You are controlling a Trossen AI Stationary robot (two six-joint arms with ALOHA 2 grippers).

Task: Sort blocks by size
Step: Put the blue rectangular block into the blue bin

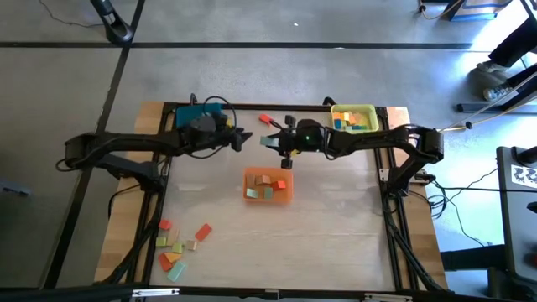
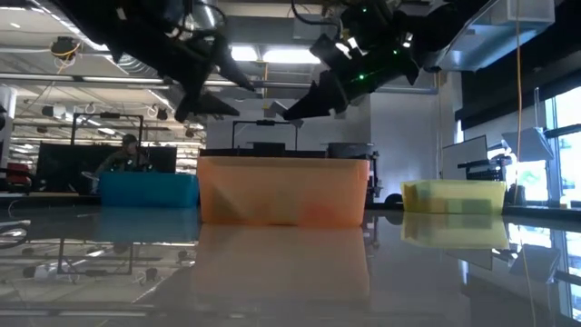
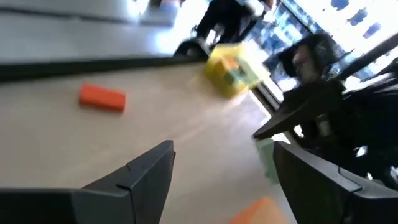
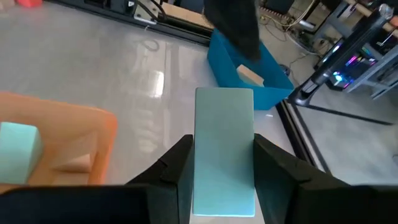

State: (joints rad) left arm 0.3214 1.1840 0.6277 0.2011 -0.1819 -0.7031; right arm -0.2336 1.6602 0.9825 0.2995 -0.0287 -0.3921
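My right gripper (image 4: 222, 142) is shut on a light blue block (image 4: 224, 112), above the table between the orange tray (image 1: 268, 186) and the blue tray (image 4: 249, 62). My left gripper (image 3: 224, 149) stands open with nothing between its fingers. It is in the air just left of the right gripper (image 1: 273, 141), near the blue tray (image 1: 201, 117). A red-orange block (image 3: 102, 98) lies flat on the table beyond it. More blocks lie in the orange tray, in the yellow tray (image 1: 352, 117) and in a loose pile (image 1: 180, 247) at the near left. My right gripper pinches the light blue block by its two long sides (image 4: 198, 168) between its two fingers. The fingers come from the table's right, slanting a little down, and lie along the block. The block's far end (image 4: 224, 96) sticks out past the fingertips, and the block is clear of the table.
The blue tray holds a tan block (image 4: 250, 76). A light blue block (image 4: 18, 143) lies in the orange tray below the right gripper. The two grippers are close together above the table's far middle. Bare tabletop lies near and to the right of the orange tray.
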